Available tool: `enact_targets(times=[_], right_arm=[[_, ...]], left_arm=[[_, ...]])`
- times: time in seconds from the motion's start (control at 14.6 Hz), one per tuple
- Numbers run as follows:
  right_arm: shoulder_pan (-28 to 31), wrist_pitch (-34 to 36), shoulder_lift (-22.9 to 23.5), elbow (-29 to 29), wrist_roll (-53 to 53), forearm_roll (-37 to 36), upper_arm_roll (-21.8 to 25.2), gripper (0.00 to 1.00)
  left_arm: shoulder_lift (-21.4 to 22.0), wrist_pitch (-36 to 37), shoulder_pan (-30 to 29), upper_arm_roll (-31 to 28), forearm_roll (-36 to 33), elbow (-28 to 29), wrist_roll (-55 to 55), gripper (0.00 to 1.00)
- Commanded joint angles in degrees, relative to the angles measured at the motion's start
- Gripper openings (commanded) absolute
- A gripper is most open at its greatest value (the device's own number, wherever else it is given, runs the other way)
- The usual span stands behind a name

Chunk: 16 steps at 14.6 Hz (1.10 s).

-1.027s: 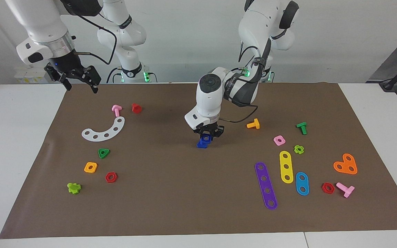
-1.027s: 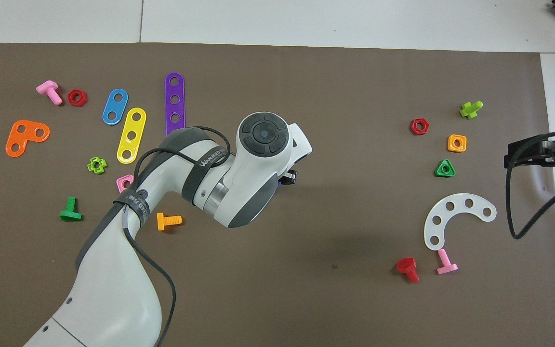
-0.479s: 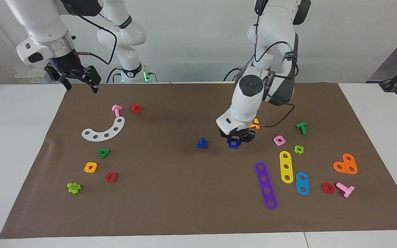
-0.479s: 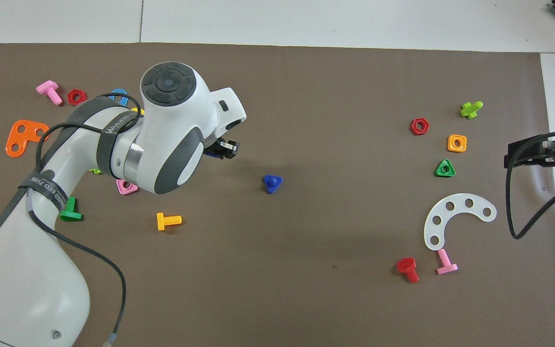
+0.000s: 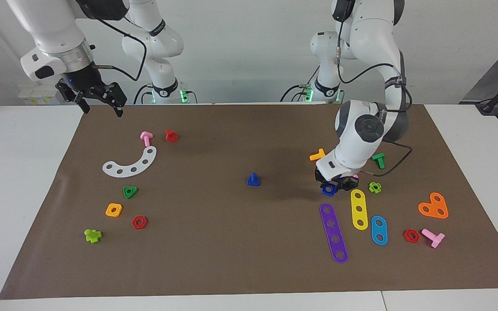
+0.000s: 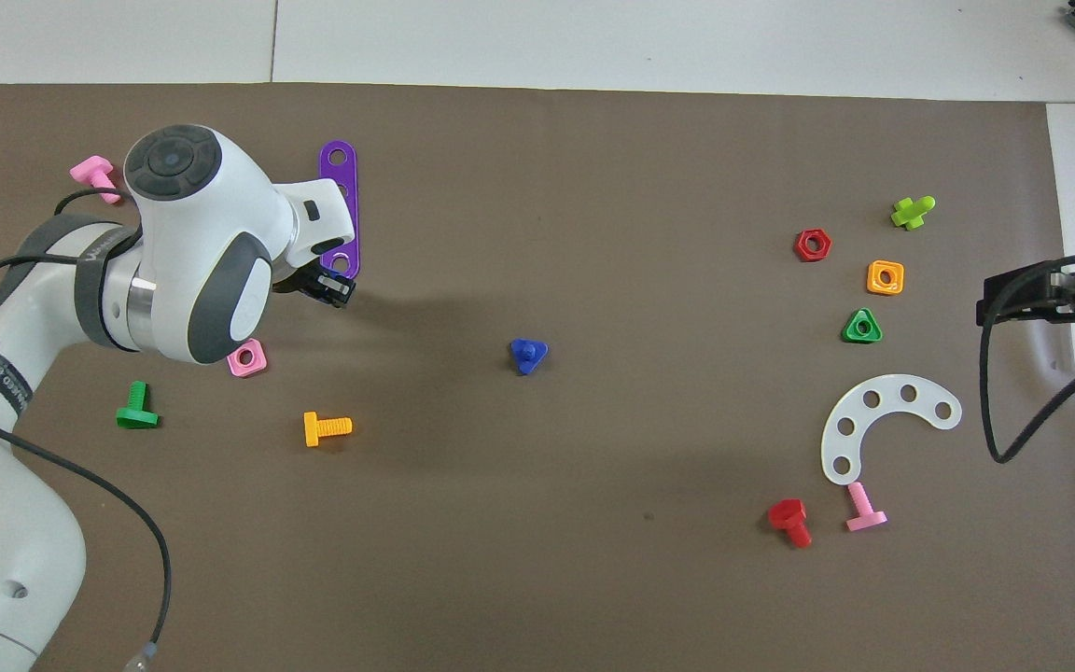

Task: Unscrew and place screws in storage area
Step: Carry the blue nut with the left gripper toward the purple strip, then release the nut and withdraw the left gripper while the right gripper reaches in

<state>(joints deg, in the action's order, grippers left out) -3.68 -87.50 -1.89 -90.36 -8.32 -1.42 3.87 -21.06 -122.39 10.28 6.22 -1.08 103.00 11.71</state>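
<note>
Pinching the dark-blue nut [image 5: 328, 189] low over the mat [image 5: 249, 259] beside the purple strip [image 5: 333, 232], the left gripper [image 5: 334, 185] seems set to store it among loose parts, while the blue bolt [image 5: 253, 179] stands mid-mat and the right gripper [image 5: 98, 100], fingers spread, waits.

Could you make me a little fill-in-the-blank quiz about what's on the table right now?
1. The left gripper holds a dark-blue square ____.
2. The blue bolt stands alone on the brown ____.
3. The purple strip has ____ holes.
4. The right gripper hangs over the mat's edge, holding ____.

Missing words: nut; mat; four; nothing
</note>
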Motion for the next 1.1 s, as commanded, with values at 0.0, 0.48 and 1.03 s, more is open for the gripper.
enact_targets(times=[0.0,0.48,1.03], right_arm=[[0.25,0.14,-1.10,-0.96,0.76,0.11,-0.27,1.00],[0.25,0.14,-1.10,-0.96,0.76,0.11,-0.27,1.00],[-2.55,-4.33,-1.89,-3.41,5.25,2.12,-0.53,1.00]], left_arm=[[5.59,-8.29,-0.96,0.29,0.90,12.20,3.58,0.42],[5.77,-6.03,-0.97,0.37,0.90,10.83,4.64,1.00],[11.47,14.63,-11.58,-0.33,1.69,-4.48,4.38,1.00]])
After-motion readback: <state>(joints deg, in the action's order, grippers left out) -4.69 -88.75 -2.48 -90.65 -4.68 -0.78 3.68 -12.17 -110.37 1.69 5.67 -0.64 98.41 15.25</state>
